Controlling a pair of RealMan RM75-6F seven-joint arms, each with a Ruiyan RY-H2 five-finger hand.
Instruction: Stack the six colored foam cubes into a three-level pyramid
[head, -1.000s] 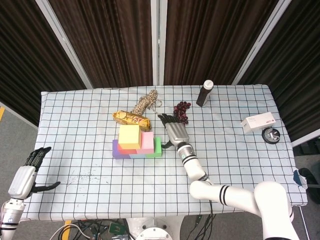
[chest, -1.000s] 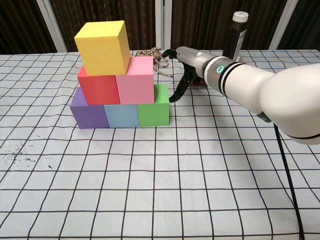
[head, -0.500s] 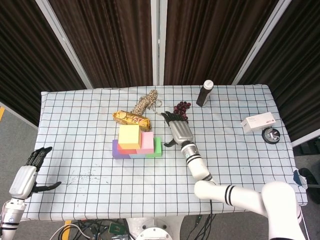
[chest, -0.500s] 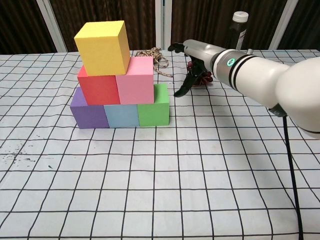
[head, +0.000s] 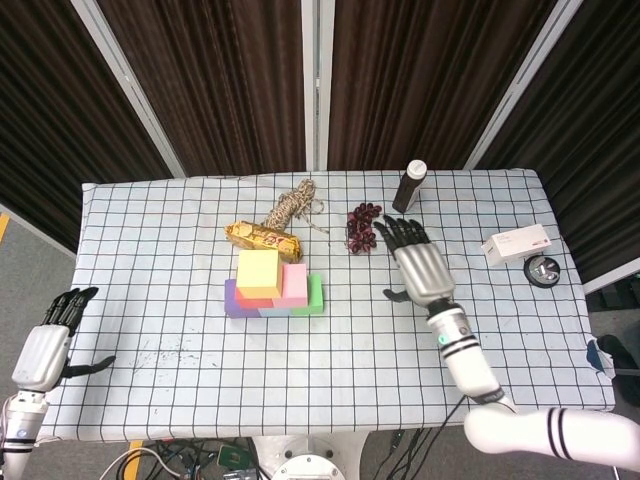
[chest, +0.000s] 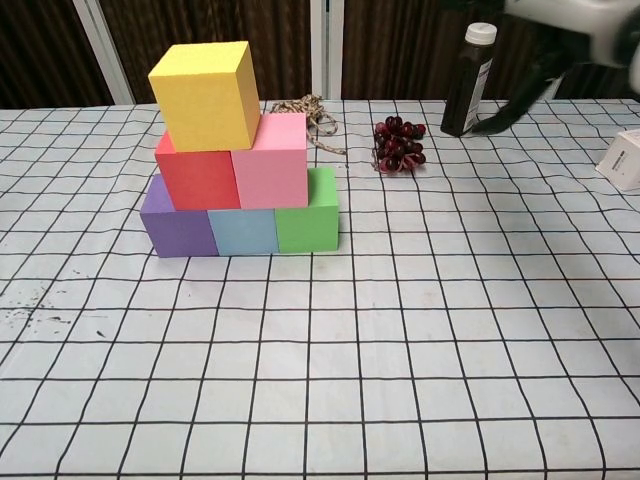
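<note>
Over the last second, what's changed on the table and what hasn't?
The right hand has drawn back from beside the green cube, rising and swinging to the robot's right, past the grapes. It is open and holds nothing. It took hold of nothing and let go of nothing. The pyramid, topped by the yellow cube, stayed as it was, as did the bottle and the left hand.
</note>
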